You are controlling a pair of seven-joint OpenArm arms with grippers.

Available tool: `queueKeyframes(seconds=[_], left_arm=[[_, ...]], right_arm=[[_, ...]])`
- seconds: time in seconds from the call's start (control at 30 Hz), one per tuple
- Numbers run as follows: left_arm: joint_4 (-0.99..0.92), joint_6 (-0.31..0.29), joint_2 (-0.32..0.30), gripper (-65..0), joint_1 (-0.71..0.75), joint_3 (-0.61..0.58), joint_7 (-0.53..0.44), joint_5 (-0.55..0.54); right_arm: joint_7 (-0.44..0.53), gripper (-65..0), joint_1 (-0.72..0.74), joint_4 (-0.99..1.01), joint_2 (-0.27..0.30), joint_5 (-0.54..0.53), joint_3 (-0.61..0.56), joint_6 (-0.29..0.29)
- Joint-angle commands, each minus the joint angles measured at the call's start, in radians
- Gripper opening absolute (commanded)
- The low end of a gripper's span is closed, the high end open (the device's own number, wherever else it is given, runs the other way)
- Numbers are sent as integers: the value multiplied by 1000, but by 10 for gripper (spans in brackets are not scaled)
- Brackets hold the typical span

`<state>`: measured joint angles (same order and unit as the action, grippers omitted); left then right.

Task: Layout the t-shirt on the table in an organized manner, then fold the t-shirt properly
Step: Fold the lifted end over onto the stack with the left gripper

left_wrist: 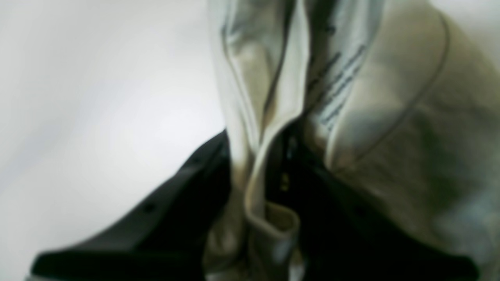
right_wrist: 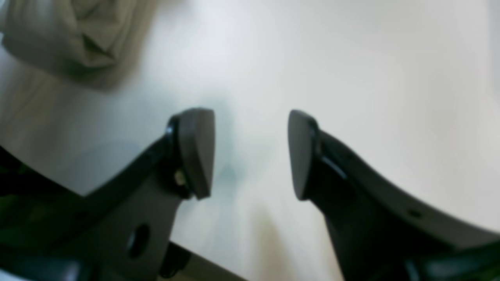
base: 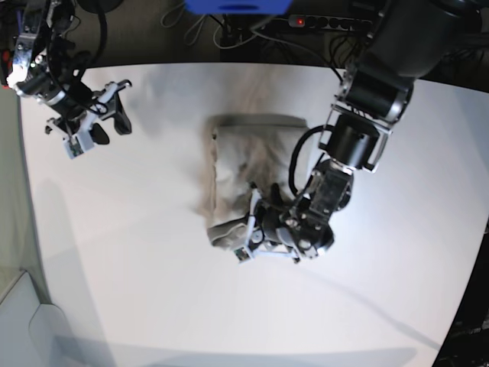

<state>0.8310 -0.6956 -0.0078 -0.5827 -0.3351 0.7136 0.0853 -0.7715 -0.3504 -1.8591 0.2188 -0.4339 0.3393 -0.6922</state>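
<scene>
The light grey-beige t-shirt (base: 248, 164) lies as a folded, wrinkled bundle at the middle of the white table (base: 137, 252). My left gripper (base: 247, 229) is at the bundle's near edge and is shut on a fold of the t-shirt (left_wrist: 273, 97). In the left wrist view the cloth runs up between the dark fingers (left_wrist: 175, 195), with a white printed label (left_wrist: 338, 84) showing. My right gripper (base: 120, 107) is open and empty at the table's far left, away from the shirt. In its wrist view the pads (right_wrist: 197, 152) stand wide apart over bare table (right_wrist: 351, 78), with the shirt (right_wrist: 74, 35) at the top left.
Beyond the table's far edge lie a power strip (base: 332, 23), cables and a blue object (base: 237, 6). A pale object (base: 23, 317) sits off the table's near left corner. The left arm's bulky links (base: 367, 99) hang over the table's right half.
</scene>
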Motion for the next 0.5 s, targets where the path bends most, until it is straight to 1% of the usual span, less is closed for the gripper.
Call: queueKeyframes(seconds=[0.0, 0.07, 0.13, 0.17, 0.2, 0.27, 0.37, 0.47], left_arm=[[17, -3, 1, -635, -29, 1, 4, -5], [55, -3, -1, -594, -26, 6, 4, -5], [101, -3, -13, -503, -23, 9, 5, -5], [127, -3, -25, -440, -21, 9, 18, -5], [152, -3, -30, -363, -21, 11, 31, -5], [199, -3, -37, -191, -21, 12, 56, -6], [281, -3, -65, 0, -21, 37, 90, -5], [342, -3, -71, 0, -21, 89, 120, -5]], right_arm=[[25, -344, 4, -20, 12, -18, 5, -6], [25, -344, 4, -20, 12, -18, 5, -6], [25, -344, 4, -20, 12, -18, 5, -6], [25, -344, 4, -20, 12, -18, 5, -6], [25, -344, 4, -20, 12, -18, 5, -6], [25, -344, 4, -20, 12, -18, 5, -6], [25, -344, 4, -20, 12, -18, 4, -6], [25, -344, 6, -20, 12, -18, -21, -6]])
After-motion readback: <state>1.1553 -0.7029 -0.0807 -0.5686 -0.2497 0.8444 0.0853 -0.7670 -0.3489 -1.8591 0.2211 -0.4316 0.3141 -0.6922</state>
